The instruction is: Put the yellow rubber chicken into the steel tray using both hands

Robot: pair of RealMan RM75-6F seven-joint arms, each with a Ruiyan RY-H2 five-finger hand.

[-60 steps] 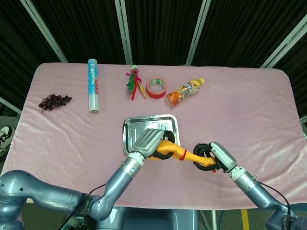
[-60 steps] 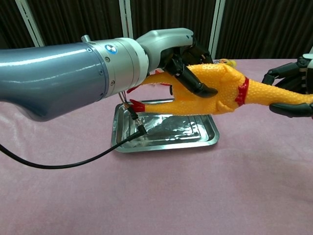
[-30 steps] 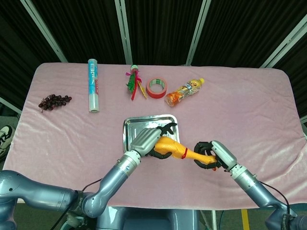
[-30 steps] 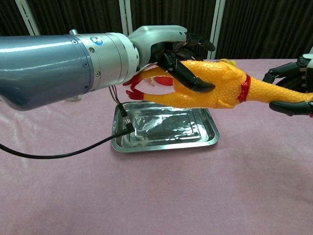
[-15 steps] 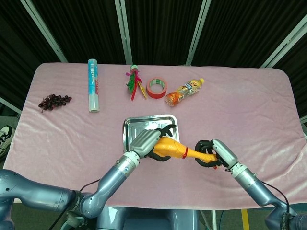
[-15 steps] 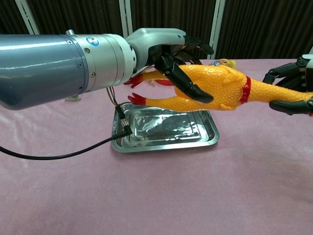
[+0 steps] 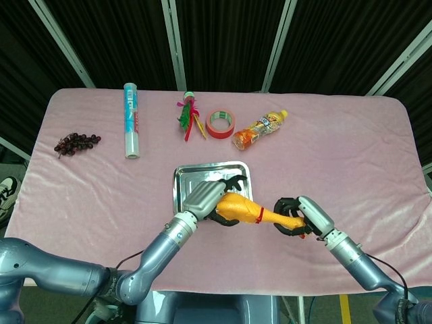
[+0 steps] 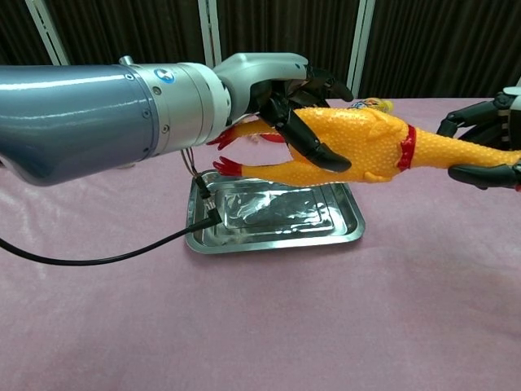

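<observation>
The yellow rubber chicken (image 8: 366, 151) hangs in the air above the right part of the steel tray (image 8: 275, 235), lying nearly level with its red feet to the left. My left hand (image 8: 281, 98) grips its body near the legs, dark fingers wrapped over it. My right hand (image 8: 488, 142) holds its neck end at the right frame edge. In the head view the chicken (image 7: 244, 208) spans from my left hand (image 7: 206, 200) to my right hand (image 7: 297, 217), over the tray (image 7: 185, 180) and its front right corner.
At the back of the pink cloth lie a bunch of grapes (image 7: 75, 143), a blue-white tube (image 7: 131, 120), a feathered toy (image 7: 189, 116), a red tape roll (image 7: 220, 123) and an orange drink bottle (image 7: 260, 129). A black cable (image 8: 106, 259) trails from my left arm.
Over two seconds both hands have kept the chicken at about the same height and carried it a little farther over the tray. In the last half second it has barely moved.
</observation>
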